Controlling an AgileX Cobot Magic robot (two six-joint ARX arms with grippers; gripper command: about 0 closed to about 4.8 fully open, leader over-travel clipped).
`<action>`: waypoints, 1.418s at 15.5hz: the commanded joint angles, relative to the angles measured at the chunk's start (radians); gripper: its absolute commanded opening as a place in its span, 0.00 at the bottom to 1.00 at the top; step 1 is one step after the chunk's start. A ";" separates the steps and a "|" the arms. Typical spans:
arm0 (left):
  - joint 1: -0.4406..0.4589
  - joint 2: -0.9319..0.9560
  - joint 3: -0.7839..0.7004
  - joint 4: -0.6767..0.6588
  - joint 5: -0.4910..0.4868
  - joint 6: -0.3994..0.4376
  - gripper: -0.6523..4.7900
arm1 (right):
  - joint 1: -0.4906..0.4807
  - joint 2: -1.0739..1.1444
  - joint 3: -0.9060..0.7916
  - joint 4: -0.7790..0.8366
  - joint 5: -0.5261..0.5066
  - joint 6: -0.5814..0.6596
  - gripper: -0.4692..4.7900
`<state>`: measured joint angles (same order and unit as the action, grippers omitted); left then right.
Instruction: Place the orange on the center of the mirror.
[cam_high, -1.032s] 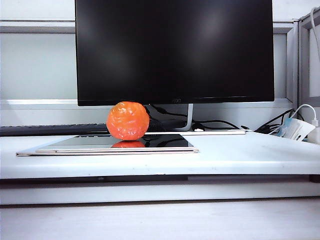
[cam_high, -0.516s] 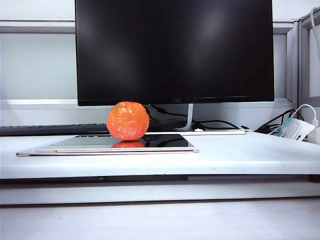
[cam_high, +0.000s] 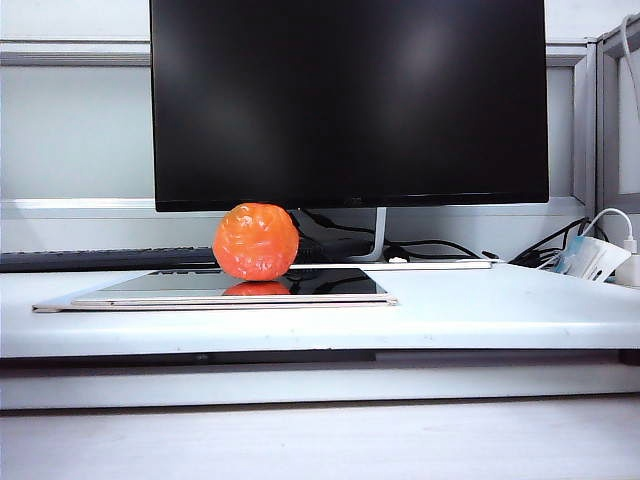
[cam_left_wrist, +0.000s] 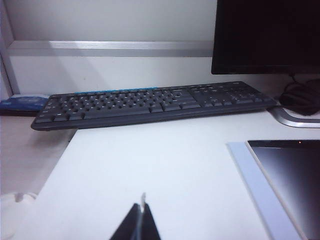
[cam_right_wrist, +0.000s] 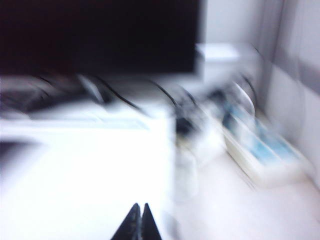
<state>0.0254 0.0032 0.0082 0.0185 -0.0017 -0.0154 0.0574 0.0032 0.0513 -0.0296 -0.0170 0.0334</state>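
Exterior view, one orange (cam_high: 255, 241) on one mirror (cam_high: 330, 283), left tool (cam_left_wrist: 139, 220), right tool (cam_right_wrist: 138, 220) closed

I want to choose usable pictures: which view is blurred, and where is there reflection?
Right wrist view: strongly motion-blurred, only the shut right pincer sharp. Left wrist view: clear, keyboard sharp, left pincer shut. Exterior view: sharp; the mirror reflects the orange.

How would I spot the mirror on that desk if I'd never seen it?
Start at the big black monitor at the back. Just in front of it and a little to the left, a thin flat panel lies on the white table: that is the mirror. Unlike the black keyboard behind it, it is glossy, pale-edged, and has the orange resting on it.
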 joint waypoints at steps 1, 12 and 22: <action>0.000 0.000 0.002 0.012 0.002 0.004 0.11 | -0.050 0.000 -0.044 0.001 -0.027 0.001 0.09; 0.000 0.000 0.002 0.012 0.002 0.004 0.11 | -0.046 0.000 -0.044 0.011 -0.031 -0.011 0.09; 0.000 0.000 0.002 0.012 0.002 0.004 0.11 | -0.048 -0.001 -0.044 0.011 -0.031 -0.008 0.09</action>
<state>0.0254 0.0032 0.0082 0.0189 -0.0021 -0.0154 0.0105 0.0029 0.0120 -0.0418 -0.0475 0.0257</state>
